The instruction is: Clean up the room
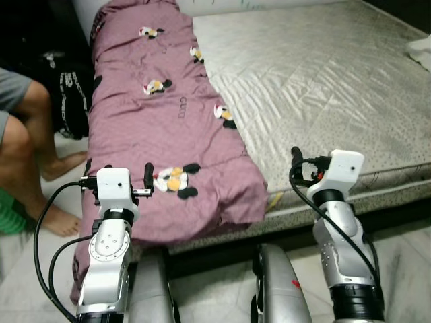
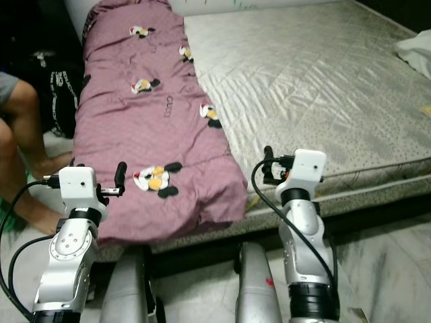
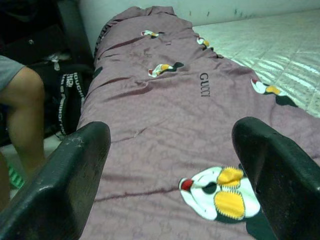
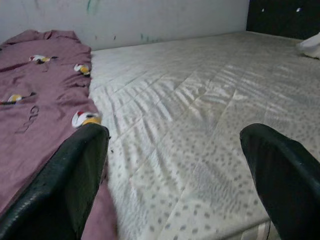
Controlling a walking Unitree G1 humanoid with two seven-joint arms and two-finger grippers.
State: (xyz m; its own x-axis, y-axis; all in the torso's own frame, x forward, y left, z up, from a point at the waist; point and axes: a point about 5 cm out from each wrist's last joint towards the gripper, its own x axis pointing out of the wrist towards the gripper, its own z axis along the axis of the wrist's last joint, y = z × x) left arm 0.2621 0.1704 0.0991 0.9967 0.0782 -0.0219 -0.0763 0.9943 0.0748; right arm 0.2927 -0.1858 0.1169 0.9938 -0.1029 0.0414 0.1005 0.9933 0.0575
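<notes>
1. Roughly, tidying looks barely begun: the purple blanket [image 1: 161,114] lies folded in a long strip down the left side of the mattress [image 1: 316,87], not spread out, so nearly all the work seems left.
2. Far left, a person's legs [image 1: 30,148] and a black bag [image 1: 71,101] sit on the floor beside the bed.
3. Next, the left gripper [image 1: 118,183] hangs released just over the blanket's near end, fingers spread, holding nothing.
4. The blanket's long axis runs from the near bed edge away toward the far wall; its near end droops over the edge, pointing at the robot.
5. Further right, the right gripper [image 1: 296,165] hovers at the mattress edge, fingers apart and empty.
6. Far right, something white [image 1: 421,50] rests on the mattress corner.
</notes>
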